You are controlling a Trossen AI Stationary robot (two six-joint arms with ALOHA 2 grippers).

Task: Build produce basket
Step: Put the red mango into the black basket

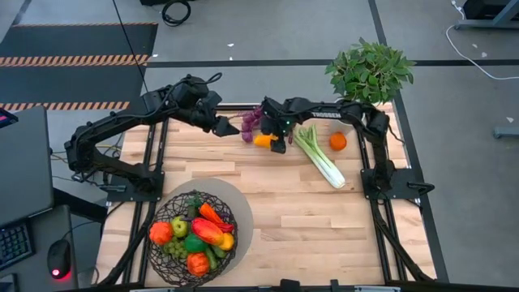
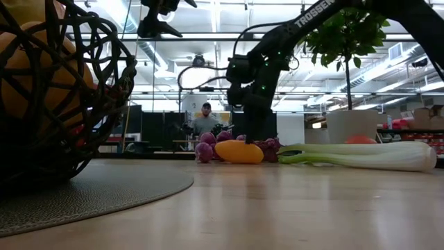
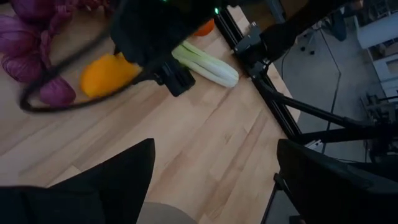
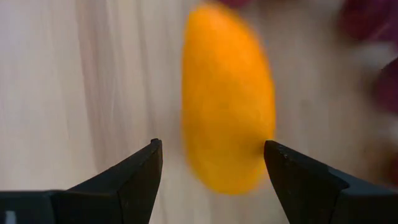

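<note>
1. Two arms are extended over the far half of the table [image 1: 324, 219]. The left gripper [image 1: 225, 126] is held above the boards just beside the purple onions [image 1: 251, 120]; its fingers [image 3: 118, 180] are spread wide and nothing is held.
2. The right gripper [image 1: 277, 144] is lowered over an elongated orange-yellow fruit [image 1: 263, 140] lying on the table next to the onions. Its fingers [image 4: 134, 174] are parted on either side of the near end of the fruit [image 4: 229, 99]; one finger is seen close against the fruit's edge, but contact cannot be told, and the fruit is not lifted.
3. The celery [image 1: 319, 158] is laid diagonally on the table near the right arm, with an orange [image 1: 337, 141] just beside it.
4. The basket [image 1: 192, 237] is placed on a round grey mat [image 1: 235, 203] at the near left of the table, well apart from both grippers. It is filled with produce [image 1: 207, 231], including red, orange, yellow and green pieces.
5. A potted plant [image 1: 370, 71] is positioned at the far right corner.
</note>
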